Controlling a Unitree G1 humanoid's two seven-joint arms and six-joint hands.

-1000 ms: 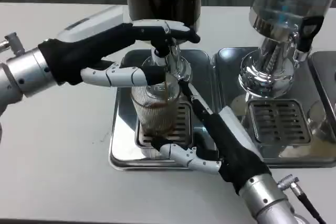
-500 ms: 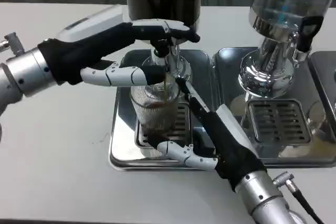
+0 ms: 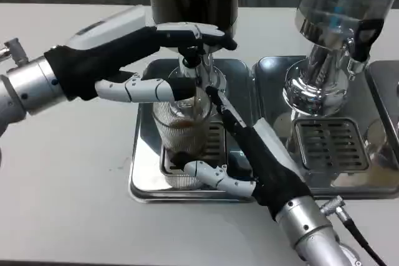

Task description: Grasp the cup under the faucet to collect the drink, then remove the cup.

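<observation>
Since a second earlier, the right hand had edged up and leftward along the ribbed clear glass cup, and the dark stream seen pouring from the chrome faucet no longer showed. The cup was held above the slotted drain grate of the left steel drip tray, directly under the faucet, partly filled with brown drink. The right forearm rose from the desk's near edge, its hand wrapped around the cup: one finger reached up the cup's right side towards the rim and another curled round the base at the front. The left hand came in from the desk's left edge, upper fingers resting over the faucet's lever and a lower finger lying across the cup's rim; whether it actually gripped the lever could not be told.
</observation>
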